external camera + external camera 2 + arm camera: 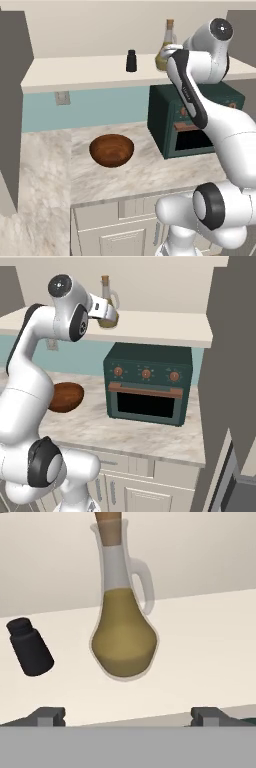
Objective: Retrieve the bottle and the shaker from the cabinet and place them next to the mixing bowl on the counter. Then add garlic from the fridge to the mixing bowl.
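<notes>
Jaws are spread wide and nothing is held between them; the gripper (128, 714) is seen in the hand view just before the bottle (124, 619), its fingertips (47, 716) set either side of the bottle's base without touching it. The bottle is stood upright on the cabinet shelf (75, 70) near its front edge, long axis vertical, cork end up, handle turned to the right in the hand view. Its cork is cut off at the top there. The shaker (30, 646) is stood beside it on the shelf, apart. The mixing bowl (111, 150) is set on the counter (135, 172), left of the toaster oven (147, 383); in the right base view it is partly hidden by the arm.
</notes>
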